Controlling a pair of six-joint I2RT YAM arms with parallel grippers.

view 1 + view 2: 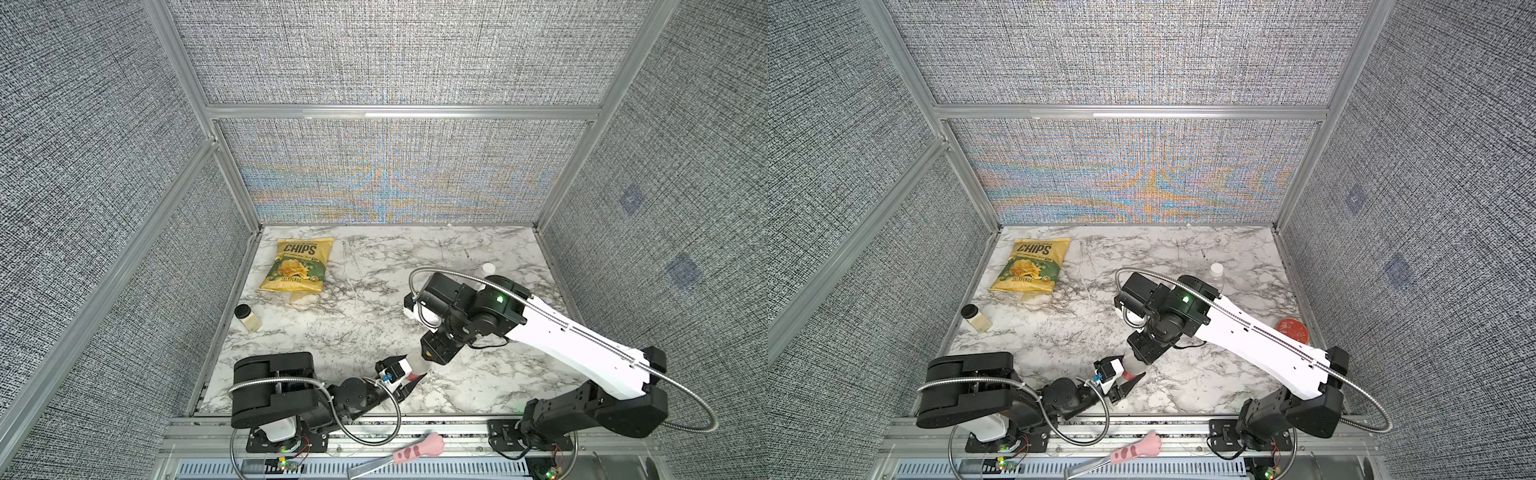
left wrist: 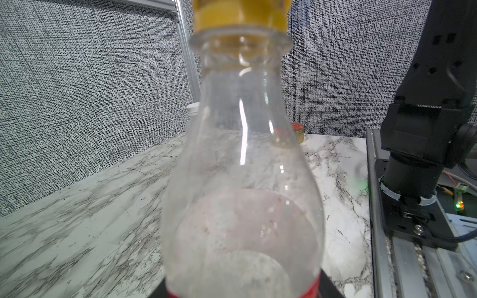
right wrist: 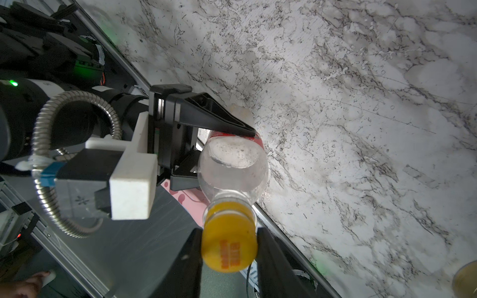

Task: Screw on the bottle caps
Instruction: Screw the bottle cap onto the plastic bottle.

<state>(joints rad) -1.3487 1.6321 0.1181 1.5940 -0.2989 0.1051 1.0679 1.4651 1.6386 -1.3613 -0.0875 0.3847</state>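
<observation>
Yellow cap (image 3: pixel 228 246) tops the upright bottle (image 3: pixel 232 180), seemingly pinched from above by the right tool (image 3: pixel 229 232); left tool (image 3: pixel 227 151) clamps the bottle's label.

In the left wrist view the orange-yellow cap (image 2: pixel 240 15) is cut off by the picture's edge, as is the base of the tall bottle (image 2: pixel 240 180) — and the red tin (image 2: pixel 296 131) behind is half masked by blurred plastic. In both top views that bottle is largely covered by the wrist of the right arm (image 1: pixel 561 332), its cap all but hidden. The shorter bottle (image 1: pixel 1219 284) is partly screened by the same arm; in a top view little but its white cap (image 1: pixel 489 268) is left in sight. In the right wrist view the right pincer (image 3: pixel 229 232) is cropped along its fingers, and the cap's print is smeared — possibly lettering, not readable.
</observation>
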